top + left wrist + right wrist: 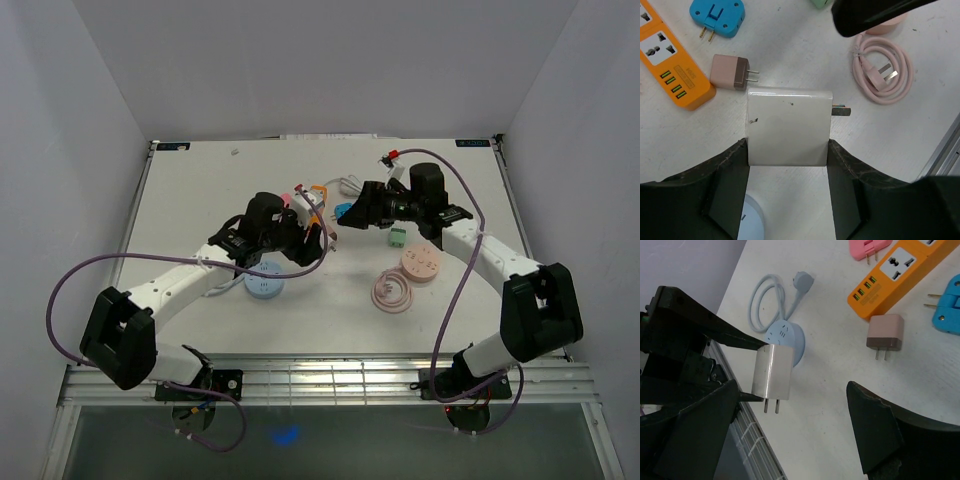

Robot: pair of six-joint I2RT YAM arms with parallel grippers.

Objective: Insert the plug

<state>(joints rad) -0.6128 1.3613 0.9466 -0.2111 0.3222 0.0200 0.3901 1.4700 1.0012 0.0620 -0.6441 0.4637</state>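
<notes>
The left gripper [788, 152] is clamped on the flat sides of the white plug [790, 120], which leaves its prongs free for a socket on the orange power strip [671, 62] just beyond, while the right gripper [350, 213], wide open and empty, is moving in to take the plug.

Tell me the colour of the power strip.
The power strip is orange, best seen in the left wrist view.
</notes>
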